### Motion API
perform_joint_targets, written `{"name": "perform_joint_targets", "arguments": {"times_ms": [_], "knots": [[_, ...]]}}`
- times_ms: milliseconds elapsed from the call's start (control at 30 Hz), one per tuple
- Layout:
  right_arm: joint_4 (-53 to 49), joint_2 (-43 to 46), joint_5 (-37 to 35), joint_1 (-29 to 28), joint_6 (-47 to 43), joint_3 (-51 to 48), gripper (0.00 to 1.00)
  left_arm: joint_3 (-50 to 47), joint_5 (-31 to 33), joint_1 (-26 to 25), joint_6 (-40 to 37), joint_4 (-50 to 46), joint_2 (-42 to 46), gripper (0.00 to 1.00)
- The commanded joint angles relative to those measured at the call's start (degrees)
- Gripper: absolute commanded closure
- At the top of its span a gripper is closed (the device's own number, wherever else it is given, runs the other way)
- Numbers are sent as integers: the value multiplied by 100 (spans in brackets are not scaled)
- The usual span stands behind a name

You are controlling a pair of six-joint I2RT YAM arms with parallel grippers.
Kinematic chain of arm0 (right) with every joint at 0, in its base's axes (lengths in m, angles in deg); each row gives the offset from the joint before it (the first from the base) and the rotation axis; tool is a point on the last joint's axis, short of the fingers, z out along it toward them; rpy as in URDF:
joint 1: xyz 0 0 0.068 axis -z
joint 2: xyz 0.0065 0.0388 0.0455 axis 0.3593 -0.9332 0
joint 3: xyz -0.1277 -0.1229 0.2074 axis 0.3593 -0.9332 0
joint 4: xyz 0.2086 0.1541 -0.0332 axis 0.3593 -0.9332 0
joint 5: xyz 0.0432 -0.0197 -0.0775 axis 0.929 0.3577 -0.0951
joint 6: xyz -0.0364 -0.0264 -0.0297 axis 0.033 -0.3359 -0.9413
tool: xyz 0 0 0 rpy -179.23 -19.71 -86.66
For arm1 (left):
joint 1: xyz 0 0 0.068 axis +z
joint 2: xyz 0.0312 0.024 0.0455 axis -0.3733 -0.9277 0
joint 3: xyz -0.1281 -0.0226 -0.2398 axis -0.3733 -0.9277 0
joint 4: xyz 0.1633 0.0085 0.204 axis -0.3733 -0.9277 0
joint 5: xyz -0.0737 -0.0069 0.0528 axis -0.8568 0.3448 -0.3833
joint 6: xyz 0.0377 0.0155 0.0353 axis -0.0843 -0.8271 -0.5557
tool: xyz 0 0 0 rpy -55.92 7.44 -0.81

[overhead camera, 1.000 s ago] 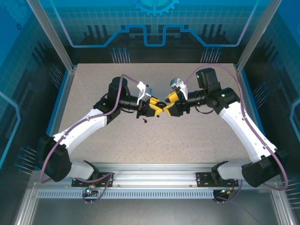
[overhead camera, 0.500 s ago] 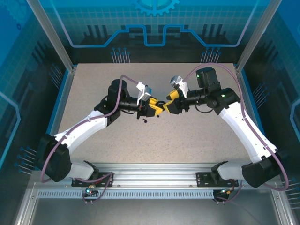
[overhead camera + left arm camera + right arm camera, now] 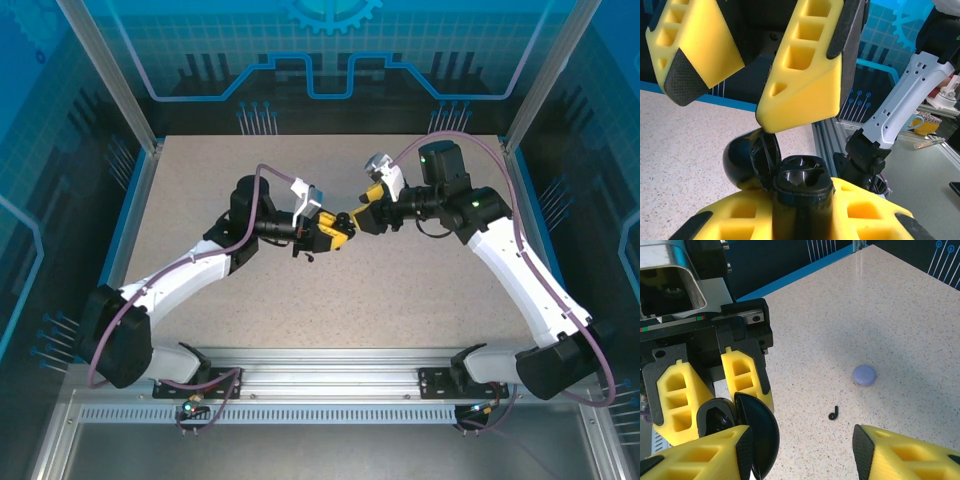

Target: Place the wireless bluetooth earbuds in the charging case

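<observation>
**Case held open, two earbuds loose on the worktop**

Nearest the right wrist camera, the right claw (image 3: 802,440) stands about half open with nothing between its fingers; bare worktop (image 3: 900,315) shows through the gap. Just beyond its fingertips, the left claw (image 3: 800,215) is clamped tight on the body of the black charging case (image 3: 802,180). The case mouth points up and out, and its lid (image 3: 747,160) is flipped back on the hinge. The lid sits right beside one right-claw finger; I cannot tell whether they touch. The moulded wells inside the case are dark, and whether either is filled is not clear.

Further out, one of the black earbuds (image 3: 834,413) lies on its side on the worktop, apart from both claws. Beyond it rests a closed lavender puck (image 3: 864,375), probably another case.

The earbud looks very light, hard and glossy. It should skid or flick away if one finger reaches it before the other. Because it lies flat, the fingertips would have to come almost down to the surface. The best hold is probably across the rounded head, leaving the stem free to lead into a well. Pinching the thin stem alone risks the bud swivelling in the grip. The case is rigid and slick too, but it is gripped on its body, so the mouth is unobstructed
</observation>
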Motion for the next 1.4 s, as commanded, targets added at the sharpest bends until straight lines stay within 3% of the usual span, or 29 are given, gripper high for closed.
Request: {"name": "perform_joint_targets", "arguments": {"times_ms": [0,300,567,900,1367], "knots": [[372,90,-541,102,309,-8,43,-146,-241,-57,168,790,98,94],[448,110,-1381,578,1103,-275,42,-518,208,-46,844,2007,-218,95],[304,-204,-1736,728,1663,-596,40,-682,511,97,1129,2237,-230,95],[894,-831,-2233,329,2312,-1197,40,-940,815,470,1200,2126,42,95],[1130,-2679,-2268,-295,2523,-584,49,-1008,839,502,858,1666,409,94]]}}
